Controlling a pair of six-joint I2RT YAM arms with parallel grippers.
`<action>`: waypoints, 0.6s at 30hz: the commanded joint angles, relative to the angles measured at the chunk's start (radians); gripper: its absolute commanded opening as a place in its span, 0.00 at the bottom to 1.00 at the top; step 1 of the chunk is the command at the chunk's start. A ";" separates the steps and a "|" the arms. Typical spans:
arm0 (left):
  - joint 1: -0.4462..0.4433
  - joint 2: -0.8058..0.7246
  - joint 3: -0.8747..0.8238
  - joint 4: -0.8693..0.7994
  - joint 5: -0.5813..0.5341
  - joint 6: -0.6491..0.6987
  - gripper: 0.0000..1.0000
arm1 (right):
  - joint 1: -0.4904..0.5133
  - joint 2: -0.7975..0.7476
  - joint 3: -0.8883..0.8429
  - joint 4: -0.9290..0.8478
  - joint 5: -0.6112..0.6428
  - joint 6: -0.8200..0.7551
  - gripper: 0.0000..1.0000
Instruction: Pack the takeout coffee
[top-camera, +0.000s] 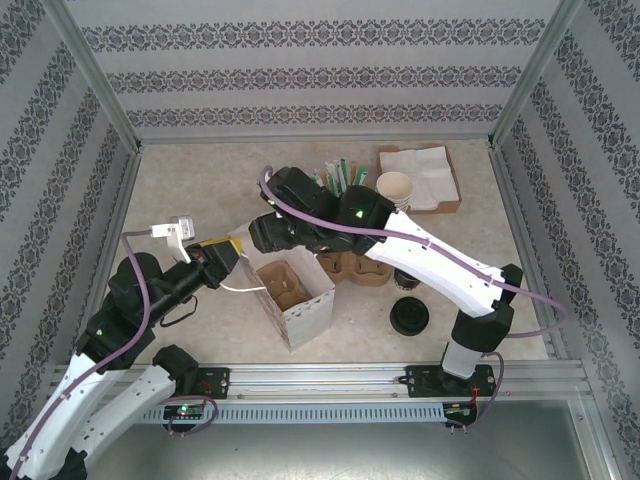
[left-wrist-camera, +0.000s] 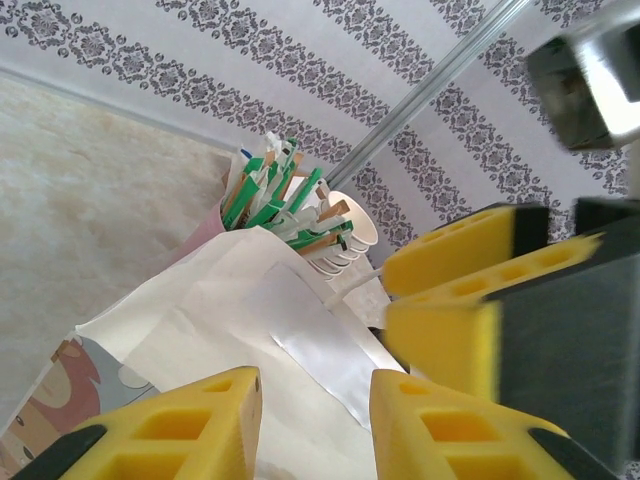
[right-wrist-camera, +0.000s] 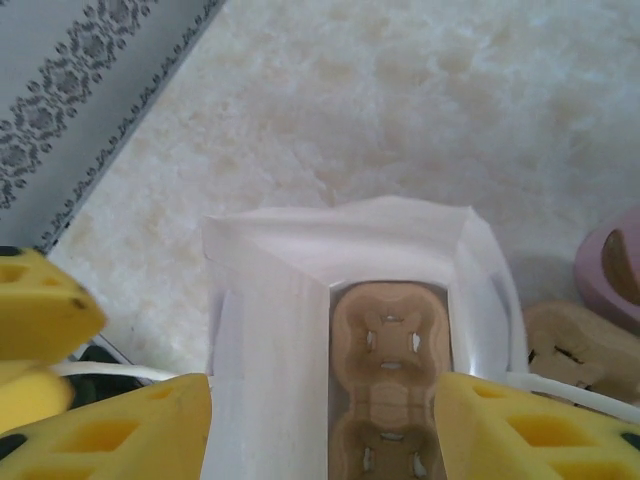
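Observation:
A white paper bag stands open at the table's middle, with a brown pulp cup carrier lying in its bottom. My right gripper hangs open just above the bag's mouth, its fingers spread about as wide as the opening. My left gripper is open at the bag's left side and faces the bag's white wall. A white handle cord runs from the bag toward it. The takeout coffee, black with a round lid, stands right of the bag, half hidden under my right forearm. Neither gripper touches it.
A second brown carrier lies right of the bag. Behind it stand a pink cup of green and white stirrers, a stack of cream cups and a brown tray of napkins. A loose black lid lies flat beside my right arm.

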 joint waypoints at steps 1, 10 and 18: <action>-0.011 0.007 -0.008 0.012 -0.019 -0.007 0.35 | -0.006 -0.061 0.114 -0.116 0.102 -0.053 0.60; -0.011 0.006 0.004 -0.007 -0.030 0.008 0.41 | -0.217 -0.411 -0.125 -0.274 0.325 -0.053 0.66; -0.011 0.009 0.013 -0.025 -0.036 0.021 0.43 | -0.746 -0.663 -0.718 -0.124 -0.092 -0.075 0.69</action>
